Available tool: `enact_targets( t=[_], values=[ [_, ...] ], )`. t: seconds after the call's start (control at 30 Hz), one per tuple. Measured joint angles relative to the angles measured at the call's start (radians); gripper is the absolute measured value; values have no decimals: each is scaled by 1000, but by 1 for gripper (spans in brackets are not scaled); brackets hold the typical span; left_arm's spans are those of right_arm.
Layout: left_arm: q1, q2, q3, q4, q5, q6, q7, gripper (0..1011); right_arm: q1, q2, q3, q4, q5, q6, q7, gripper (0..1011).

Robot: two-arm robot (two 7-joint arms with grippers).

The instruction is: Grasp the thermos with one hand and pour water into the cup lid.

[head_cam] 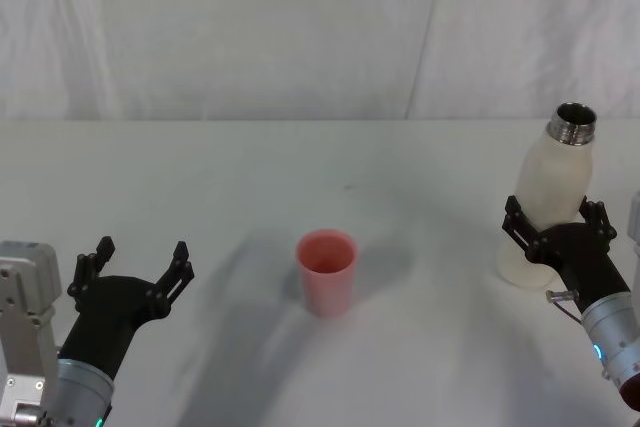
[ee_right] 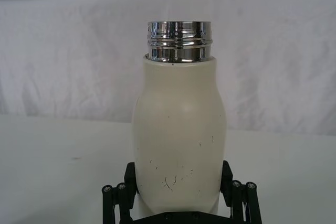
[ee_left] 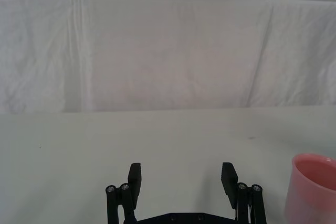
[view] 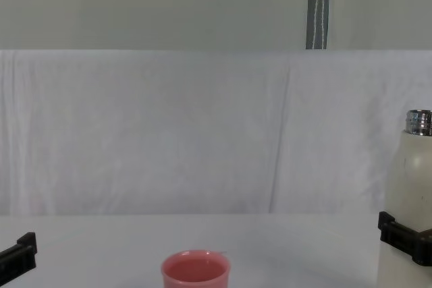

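Gripping the thermos (head_cam: 553, 197) low on its body, our right hand (head_cam: 556, 229) has a black finger pressed against each flank of the cream bottle, as the right wrist view shows, with the shiny threaded neck open and upright above. We judge the low hold deliberate: it leaves the shoulders and mouth clear and gives a long arc for tipping toward the cup. The bottle stands at the right of the white table (head_cam: 250, 167), its base appearing to rest on the surface, so lifting seems not yet begun. The cup (head_cam: 327, 272), small and pink, sits near the table's middle, well apart from the thermos and to the left of our right hand, roughly between the two arms; its mouth faces up, ready to receive. Whether it holds any water we cannot tell. No stream leaves the neck. Our left hand (head_cam: 136, 265) hovers idle at the near left, fingers spread wide and holding nothing, with the cup off to its right. We reckon the carry across to the cup comes next, and the pour calls for a slow tilt over that narrow rim.
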State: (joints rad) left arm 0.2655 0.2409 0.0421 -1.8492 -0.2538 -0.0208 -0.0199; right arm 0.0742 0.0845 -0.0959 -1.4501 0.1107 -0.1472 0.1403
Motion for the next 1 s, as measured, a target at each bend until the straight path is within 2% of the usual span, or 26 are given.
enact_targets(
  t=[0.33, 0.5, 1.0],
  values=[
    [0, 0, 0, 0, 0, 0, 0, 1001, 0, 0, 0, 0, 0, 0, 0, 950],
    [0, 0, 0, 0, 0, 0, 0, 1001, 0, 0, 0, 0, 0, 0, 0, 1001],
    [0, 0, 0, 0, 0, 0, 0, 1001, 0, 0, 0, -1, -1, 0, 0, 1002]
  ],
)
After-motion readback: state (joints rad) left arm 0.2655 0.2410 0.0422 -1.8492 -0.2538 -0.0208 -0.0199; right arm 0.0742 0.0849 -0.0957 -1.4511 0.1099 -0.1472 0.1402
